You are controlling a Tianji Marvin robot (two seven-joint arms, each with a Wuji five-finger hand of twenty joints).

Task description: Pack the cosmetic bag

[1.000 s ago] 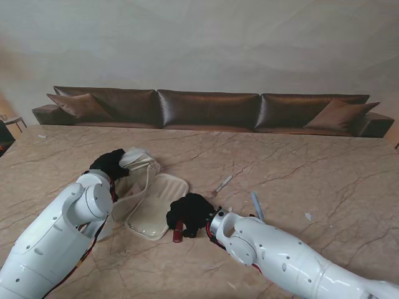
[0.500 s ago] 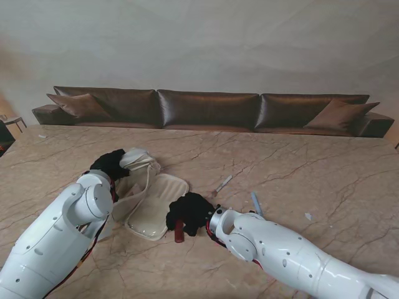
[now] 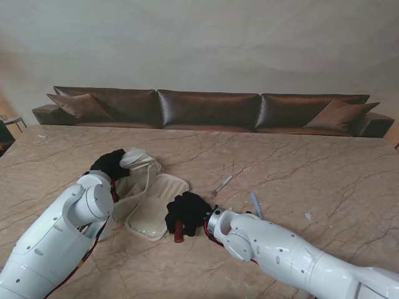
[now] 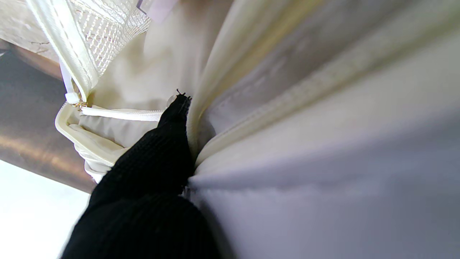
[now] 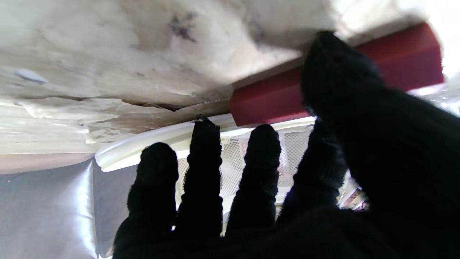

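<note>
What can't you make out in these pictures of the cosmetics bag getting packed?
- Red item: the stand view shows only its end; the right robot hand covers the rest, so the grip is unclear.
- Left robot hand: the wrist view is filled with blurred fabric of the cosmetics bag; the grip is hidden.
- Two thin items on the table: too small to identify.

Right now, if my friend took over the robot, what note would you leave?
Left hand: shut on the cosmetics bag, holding its flap up.
Right hand: over the red tube beside the bag's near edge; grip not clear.
Two pale sticks lie on the table, to the right of the bag.
Done: bag open. Left: tube and sticks in, then close.
</note>
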